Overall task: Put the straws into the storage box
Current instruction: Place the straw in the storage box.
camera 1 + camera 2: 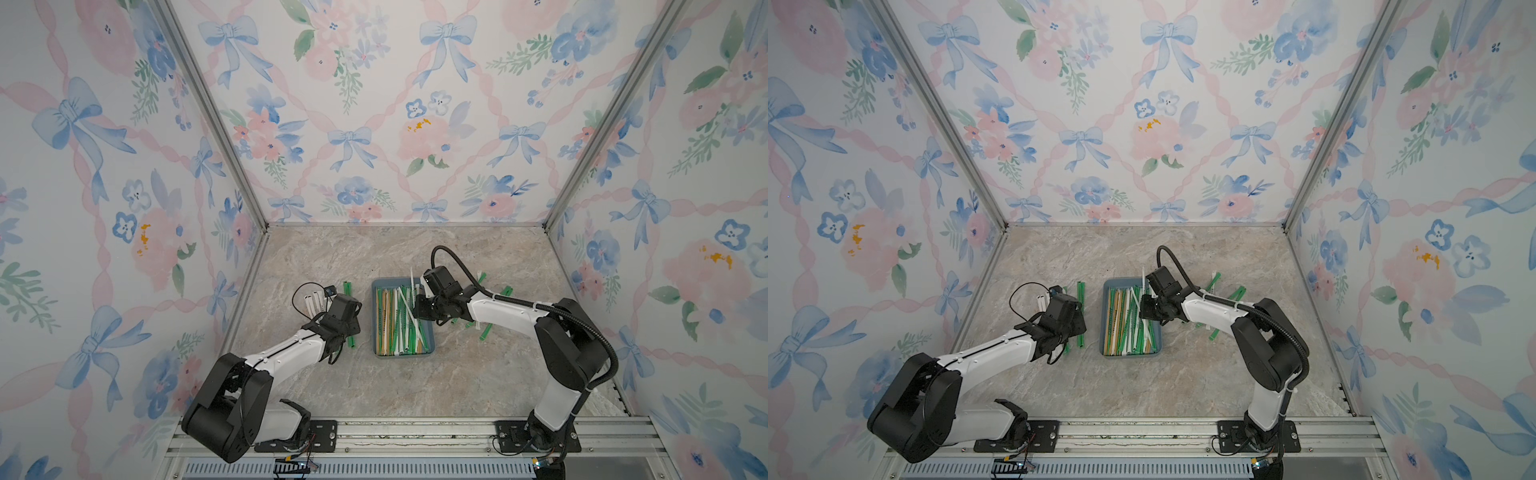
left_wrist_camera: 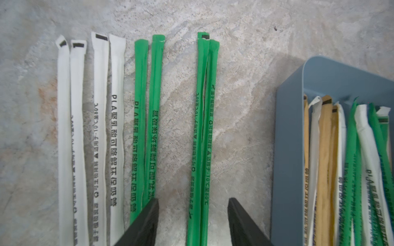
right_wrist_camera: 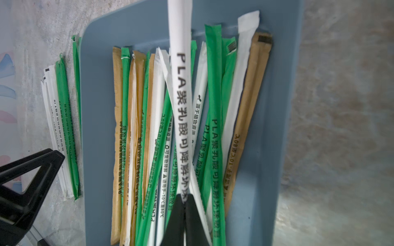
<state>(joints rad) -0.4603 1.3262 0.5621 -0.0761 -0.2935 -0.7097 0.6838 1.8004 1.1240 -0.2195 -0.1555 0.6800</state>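
Two steps go together: the right claw, clenched on a white straw, holds it above the box at the middle of the table; the left claw stands released around two green straws beside the box. Next, probably, the right one must let go and the left one must close.
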